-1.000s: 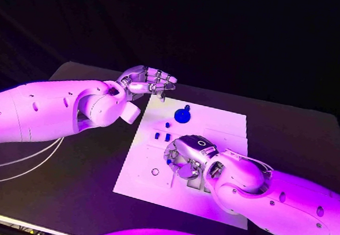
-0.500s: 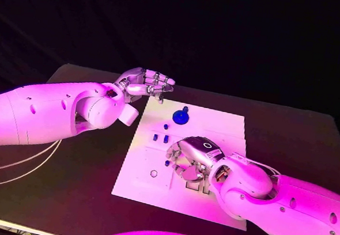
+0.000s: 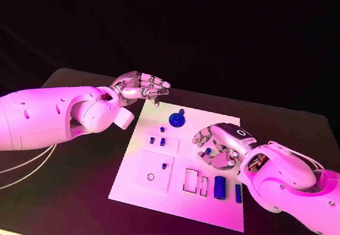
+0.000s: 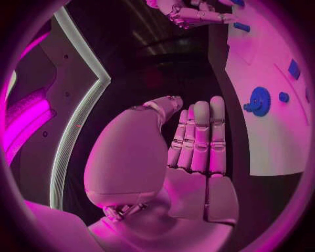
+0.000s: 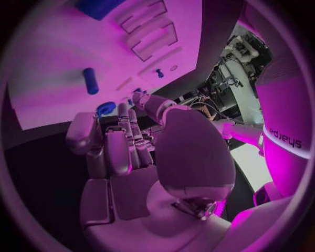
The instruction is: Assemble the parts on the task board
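Note:
The white task board [image 3: 168, 201] lies mid-table. A blue gear-like knob [image 3: 177, 117] stands near its far edge, with small blue pegs [image 3: 157, 141] just nearer. Two longer blue parts [image 3: 220, 187] lie by the rectangular slots [image 3: 190, 180] at the near right. My right hand [image 3: 219, 144] hovers over the board's right middle with its fingers loosely bent and nothing in them [image 5: 125, 152]; a blue cylinder [image 5: 91, 80] lies on the board [image 5: 59, 58] beneath it. My left hand [image 3: 143, 85] hangs at the board's far left corner, fingers straight and side by side [image 4: 190, 152], holding nothing.
The black table [image 3: 68, 198] surrounds the board, with bare room to its left and right. White cables [image 3: 14, 162] trail off the table's left side under my left arm. The knob [image 4: 259, 101] sits close to my left hand.
My right hand has risen from the board's near middle and moved right and farther away, uncovering the slots and two blue parts. The left hand has barely moved. The camera shifted slightly.

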Tool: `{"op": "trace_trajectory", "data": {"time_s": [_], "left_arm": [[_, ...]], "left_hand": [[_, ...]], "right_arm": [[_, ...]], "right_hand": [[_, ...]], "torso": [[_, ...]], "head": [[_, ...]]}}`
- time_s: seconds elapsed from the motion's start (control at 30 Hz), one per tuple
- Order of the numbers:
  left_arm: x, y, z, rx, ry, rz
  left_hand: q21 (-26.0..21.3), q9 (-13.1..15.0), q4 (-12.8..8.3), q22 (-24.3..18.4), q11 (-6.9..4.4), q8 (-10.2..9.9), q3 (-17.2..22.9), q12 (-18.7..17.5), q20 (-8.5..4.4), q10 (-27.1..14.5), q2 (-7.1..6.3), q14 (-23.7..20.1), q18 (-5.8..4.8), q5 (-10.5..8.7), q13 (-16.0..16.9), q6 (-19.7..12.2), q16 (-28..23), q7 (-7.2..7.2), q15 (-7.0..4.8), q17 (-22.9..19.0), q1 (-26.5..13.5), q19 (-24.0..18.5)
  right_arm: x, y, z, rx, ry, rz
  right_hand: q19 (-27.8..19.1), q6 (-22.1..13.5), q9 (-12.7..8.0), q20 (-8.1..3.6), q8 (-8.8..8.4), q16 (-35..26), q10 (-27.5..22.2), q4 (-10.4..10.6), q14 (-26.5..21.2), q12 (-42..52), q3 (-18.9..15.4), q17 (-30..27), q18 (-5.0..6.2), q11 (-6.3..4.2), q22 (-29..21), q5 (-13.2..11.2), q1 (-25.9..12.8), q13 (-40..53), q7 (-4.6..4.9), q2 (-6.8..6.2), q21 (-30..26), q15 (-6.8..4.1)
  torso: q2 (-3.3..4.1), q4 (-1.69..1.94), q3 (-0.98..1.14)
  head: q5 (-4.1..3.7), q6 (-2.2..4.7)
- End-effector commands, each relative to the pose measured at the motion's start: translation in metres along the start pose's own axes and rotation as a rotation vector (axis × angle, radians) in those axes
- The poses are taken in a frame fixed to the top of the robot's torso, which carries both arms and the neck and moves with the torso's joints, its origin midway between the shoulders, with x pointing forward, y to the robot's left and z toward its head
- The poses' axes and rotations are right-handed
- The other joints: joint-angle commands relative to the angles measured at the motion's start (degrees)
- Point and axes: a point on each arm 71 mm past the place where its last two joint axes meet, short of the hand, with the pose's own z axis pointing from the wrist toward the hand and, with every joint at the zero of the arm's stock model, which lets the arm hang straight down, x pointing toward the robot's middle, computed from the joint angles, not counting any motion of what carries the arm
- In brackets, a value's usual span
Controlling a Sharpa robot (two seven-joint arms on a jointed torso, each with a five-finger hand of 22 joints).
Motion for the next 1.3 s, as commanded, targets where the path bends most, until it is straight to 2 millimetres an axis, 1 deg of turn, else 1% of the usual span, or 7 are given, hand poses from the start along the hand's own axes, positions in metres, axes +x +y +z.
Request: {"op": "trace_trajectory", "data": {"time_s": [0.03,0.17,0.3,0.4,0.5,0.9,1.3], "left_arm": [[0.002,-0.001,0.0,0.009,0.019,-0.012],[0.002,-0.001,0.0,0.009,0.019,-0.012],[0.002,-0.001,0.0,0.009,0.02,-0.012],[0.002,-0.001,0.0,0.009,0.02,-0.012],[0.002,-0.001,0.0,0.009,0.021,-0.012],[0.001,-0.001,0.0,0.009,0.02,-0.012],[0.001,0.0,-0.001,0.007,0.021,-0.012]], "left_hand": [[-0.2,-0.06,0.03,-0.05,0.03,-0.23,-0.42,-0.19,0.14,-0.29,0.54,-0.29,0.37,-0.01,-0.09,-0.32,-0.26,-0.02,0.02,-0.05,-0.19,-0.39],[-0.2,-0.06,0.03,-0.05,0.03,-0.23,-0.42,-0.19,0.14,-0.29,0.54,-0.29,0.37,-0.01,-0.09,-0.32,-0.26,-0.02,0.02,-0.05,-0.19,-0.39],[-0.2,-0.06,0.03,-0.05,0.03,-0.23,-0.42,-0.19,0.14,-0.29,0.54,-0.29,0.37,-0.01,-0.09,-0.32,-0.26,-0.02,0.02,-0.05,-0.19,-0.39],[-0.26,-0.08,0.07,-0.09,0.05,-0.23,-0.5,-0.18,0.16,-0.35,0.54,-0.34,0.36,-0.02,-0.1,-0.38,-0.29,-0.01,0.05,-0.07,-0.28,-0.42],[-0.26,-0.08,0.07,-0.09,0.05,-0.23,-0.5,-0.18,0.16,-0.35,0.54,-0.34,0.36,-0.02,-0.1,-0.38,-0.29,-0.01,0.05,-0.07,-0.28,-0.42],[-0.26,-0.08,0.07,-0.09,0.05,-0.23,-0.5,-0.18,0.16,-0.35,0.54,-0.34,0.36,-0.02,-0.1,-0.38,-0.29,-0.01,0.05,-0.07,-0.28,-0.42],[-0.34,-0.09,0.06,-0.14,0.06,-0.19,-0.54,-0.13,0.19,-0.42,0.61,-0.39,0.37,0.0,-0.11,-0.4,-0.31,-0.02,0.07,-0.09,-0.28,-0.44]], "right_arm": [[-0.003,-0.011,-0.003,0.024,0.033,0.045],[-0.007,-0.025,-0.006,0.053,0.046,0.04],[-0.008,-0.034,-0.006,0.071,0.07,0.023],[-0.006,-0.039,-0.005,0.084,0.095,0.005],[-0.003,-0.042,-0.003,0.093,0.12,-0.008],[0.006,-0.04,0.003,0.096,0.15,-0.024],[0.012,-0.035,0.009,0.085,0.135,-0.02]], "right_hand": [[-0.2,-0.33,-0.09,0.36,-0.48,0.07,-1.01,0.25,1.34,0.55,-1.31,-0.38,0.3,-0.09,-0.29,-0.3,-0.18,-0.12,0.03,-0.96,-0.5,0.44],[-0.54,-1.14,-0.25,0.42,-1.13,0.2,-2.55,0.71,1.28,1.29,-3.83,-0.56,0.45,-0.07,-0.82,-0.23,-0.07,-0.28,-0.01,-1.17,-1.5,0.45],[-0.99,-1.89,-0.44,0.52,-1.87,0.24,-4.58,1.44,1.13,2.52,-8.2,-1.13,0.67,0.05,-1.66,-0.06,1.02,-0.56,-0.22,-0.56,-3.04,0.55],[-1.25,-2.29,-0.67,0.68,-2.64,-0.04,-7.08,2.71,0.79,4.52,-14.81,-2.39,0.86,0.31,-2.43,0.25,3.67,-1.03,-0.84,1.2,-4.63,0.73],[-1.36,-2.16,-0.8,0.78,-2.92,-0.04,-8.27,3.64,0.65,5.71,-17.8,-2.83,0.94,0.4,-2.75,0.29,5.1,-1.33,-0.91,1.82,-5.39,0.84],[-0.1,-0.58,-0.86,0.48,-2.67,0.41,-6.87,4.89,0.83,8.34,-17.89,-2.61,0.63,-0.1,-1.61,0.33,6.53,-1.34,-0.29,2.83,-3.86,0.45],[1.88,3.65,-1.1,-0.08,-1.84,1.94,-2.24,7.25,1.44,10.07,-10.24,-0.77,-0.04,-0.75,0.9,0.36,6.82,-1.99,-0.43,2.78,-0.62,-0.13]], "torso": [[0.03,0.01,-0.01],[0.11,0.03,0.04],[0.17,0.09,0.11],[0.2,0.11,0.05],[0.21,0.14,0.06],[0.13,0.15,0.01],[0.13,0.13,0.02]], "head": [[-0.47,0.28],[-0.73,0.44],[-0.9,0.48],[-0.88,0.46],[-0.86,0.39],[-0.84,0.22],[-0.78,0.16]]}}
